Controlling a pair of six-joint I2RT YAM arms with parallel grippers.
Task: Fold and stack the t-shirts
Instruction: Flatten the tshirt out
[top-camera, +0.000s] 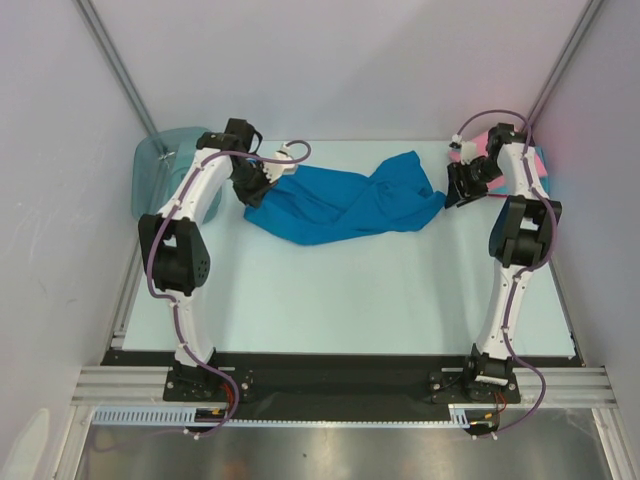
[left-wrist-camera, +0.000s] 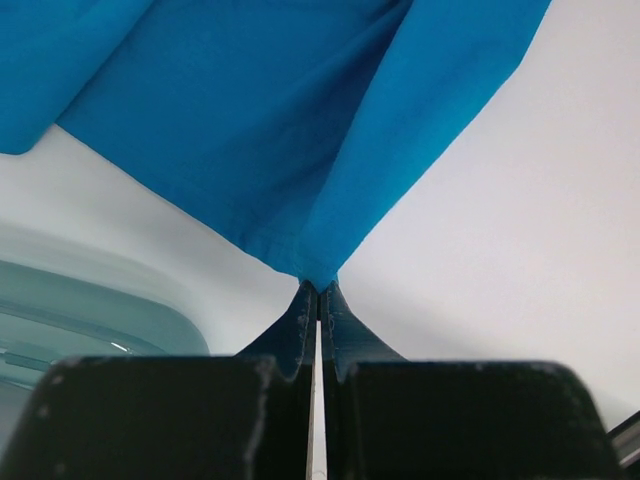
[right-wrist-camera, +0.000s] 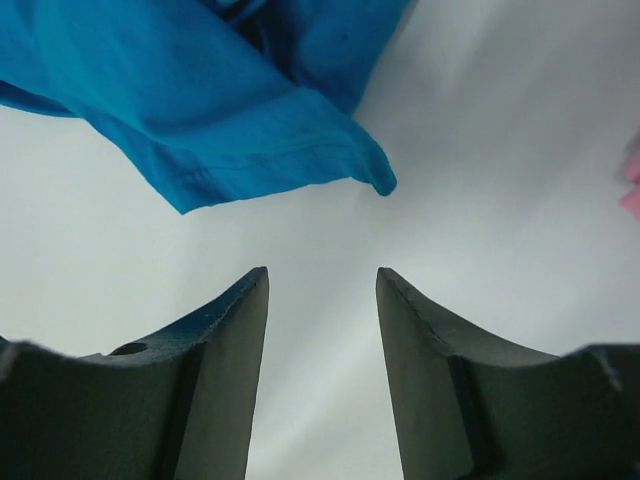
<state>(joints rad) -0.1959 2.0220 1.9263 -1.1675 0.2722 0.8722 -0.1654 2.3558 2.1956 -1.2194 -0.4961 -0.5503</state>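
Observation:
A blue t-shirt (top-camera: 340, 205) lies crumpled and stretched across the back of the table. My left gripper (top-camera: 262, 187) is shut on its left corner; in the left wrist view the cloth (left-wrist-camera: 250, 120) fans out from the closed fingertips (left-wrist-camera: 319, 288). My right gripper (top-camera: 452, 195) is open and empty, just right of the shirt's right end. In the right wrist view a hemmed corner of the shirt (right-wrist-camera: 230, 110) lies just beyond the fingers (right-wrist-camera: 240, 330), apart from them. A pink shirt (top-camera: 478, 142) shows behind the right arm, with a pink sliver in the right wrist view (right-wrist-camera: 632, 185).
A translucent teal bin (top-camera: 160, 170) stands at the back left corner, close behind the left arm; its rim shows in the left wrist view (left-wrist-camera: 90, 310). White walls enclose the table on three sides. A turquoise patch (top-camera: 543, 160) lies at the far right edge.

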